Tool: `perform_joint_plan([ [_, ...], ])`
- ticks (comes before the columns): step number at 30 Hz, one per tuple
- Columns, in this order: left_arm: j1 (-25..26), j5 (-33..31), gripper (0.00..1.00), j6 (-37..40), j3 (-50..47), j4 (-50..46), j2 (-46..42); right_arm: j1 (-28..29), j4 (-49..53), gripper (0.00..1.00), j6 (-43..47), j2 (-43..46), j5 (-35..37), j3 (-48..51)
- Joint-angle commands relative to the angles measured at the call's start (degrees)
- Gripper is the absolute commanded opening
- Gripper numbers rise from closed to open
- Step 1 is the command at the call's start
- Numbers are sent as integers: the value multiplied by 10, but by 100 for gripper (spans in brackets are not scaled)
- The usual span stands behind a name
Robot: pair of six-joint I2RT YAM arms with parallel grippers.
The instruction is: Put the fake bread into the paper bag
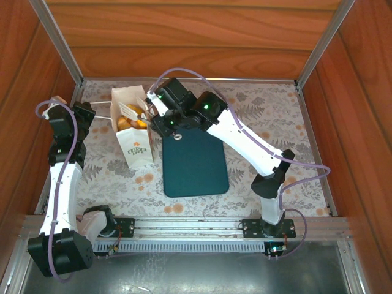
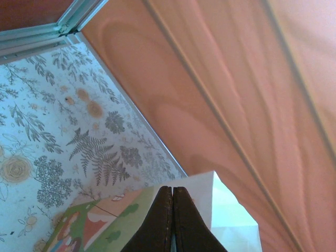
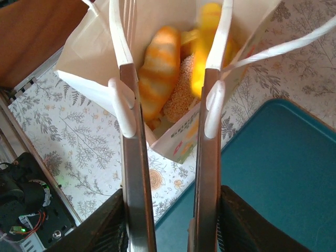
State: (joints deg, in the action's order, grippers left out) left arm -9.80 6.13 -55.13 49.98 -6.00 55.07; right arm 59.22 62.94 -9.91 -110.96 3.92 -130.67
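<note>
The white paper bag (image 1: 136,150) with the flower print stands open at the table's back left. My left gripper (image 2: 173,189) is shut on the bag's cord handle, and it reaches in from the left (image 1: 98,116). My right gripper (image 3: 169,73) hangs open over the bag's mouth (image 1: 147,111), with a pair of metal tongs held between its fingers. Inside the bag lie several pieces of fake bread (image 1: 130,119): a striped loaf (image 3: 160,63), a seeded roll (image 3: 181,94) and a blurred yellow piece (image 3: 207,42) beside the tongs.
A flat dark teal tray (image 1: 195,162) lies bare just right of the bag, under the right arm (image 3: 283,168). Wooden walls (image 2: 236,79) close in the table on three sides, near the left gripper. A white cord handle (image 3: 283,47) sticks out to the left.
</note>
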Motion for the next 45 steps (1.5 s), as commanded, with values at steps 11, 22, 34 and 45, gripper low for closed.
perform_joint_plan([
  [11, -3, 25, 0, 7, 21, 29, 4, 1, -33, 37, -14, 37, -7, -36],
  [22, -3, 72, 17, 34, 52, 36, 16, -21, -63, 35, -23, 108, 41, -3],
  [34, -2, 167, 100, 68, 100, 35, 50, -96, -110, 34, -43, 215, 68, 144],
  [45, -4, 132, 100, 106, 150, -14, 21, -226, -149, 33, -60, 332, 97, 355],
])
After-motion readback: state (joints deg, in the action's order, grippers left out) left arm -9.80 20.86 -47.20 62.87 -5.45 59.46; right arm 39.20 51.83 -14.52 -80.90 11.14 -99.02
